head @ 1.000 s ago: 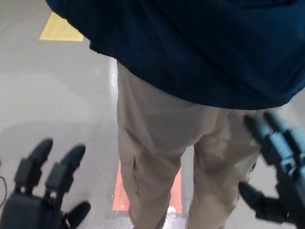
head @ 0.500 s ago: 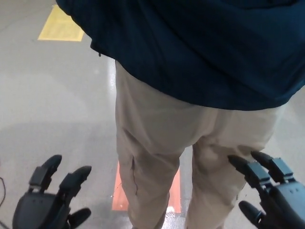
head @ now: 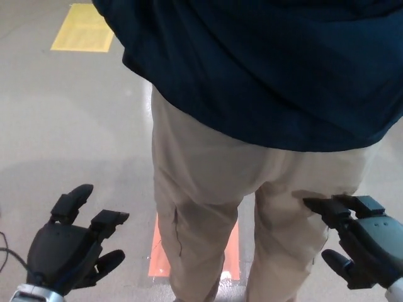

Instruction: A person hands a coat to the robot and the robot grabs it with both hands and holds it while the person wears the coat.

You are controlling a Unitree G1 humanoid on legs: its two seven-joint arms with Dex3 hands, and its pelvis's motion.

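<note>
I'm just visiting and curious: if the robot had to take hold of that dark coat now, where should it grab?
Probably the hanging bottom hem of the coat, coming up from below. That edge hangs loose over the person's trousers, and the open left hand and right hand sit low on either side.

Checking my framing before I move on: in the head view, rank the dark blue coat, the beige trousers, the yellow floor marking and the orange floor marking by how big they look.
1. Dark blue coat, though the frame cuts it off.
2. Beige trousers.
3. Yellow floor marking and orange floor marking: not ranked, since the coat covers a corner of the yellow one and the person's legs hide much of the orange one.
</note>
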